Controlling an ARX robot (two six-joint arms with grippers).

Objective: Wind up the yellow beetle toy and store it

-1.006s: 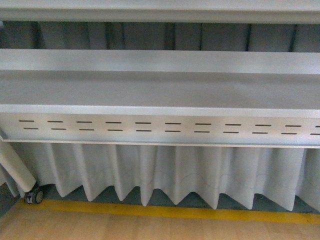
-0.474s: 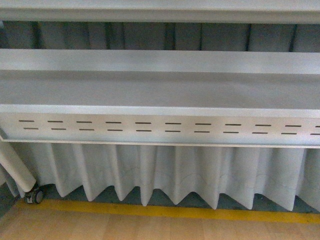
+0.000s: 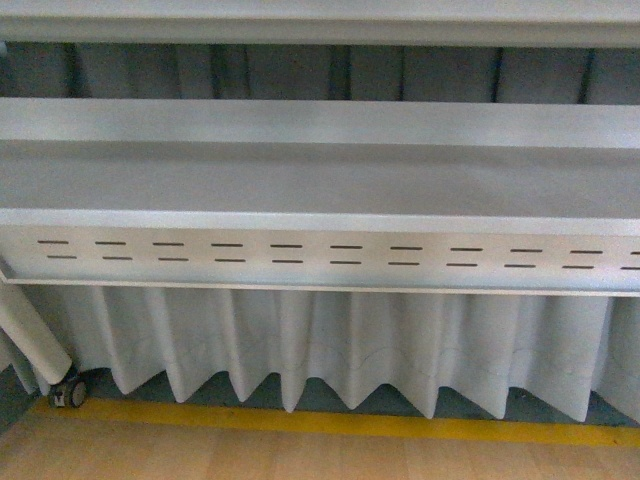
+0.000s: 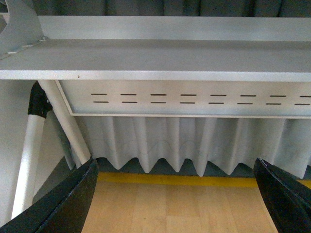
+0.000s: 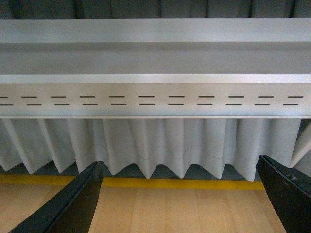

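while the yellow beetle toy is appearing in none of the three views, its place is proving impossible to tell, and the winding step is looking not yet begun. in the front view, reading from the left, a caster wheel [image 3: 68, 392] is sitting on the floor beside a pale tubular leg [image 3: 30, 335]. a grey shelf [image 3: 320, 185] is running across the frame with no toy showing on it, and a slotted panel [image 3: 320, 255] is fronting it. below, a pleated curtain [image 3: 350, 350] is hanging toward a yellow floor line [image 3: 320, 422].

the left gripper [image 4: 175, 167] is holding its jaws spread wide with nothing between them; the right gripper [image 5: 180, 164] is doing the same.

the likely hazard is lying in reaching blind. with the toy unlocated, either arm is risking a knock against the shelf lip, and the left arm is also risking the slanted leg near it.

the front view alone is showing the upper shelf tier and the caster, yet neither gripper. the left wrist view alone is showing the end bracket [image 4: 19, 29] and the black leg joint [image 4: 38, 99]. the right wrist view is showing only the middle run of panel and curtain.
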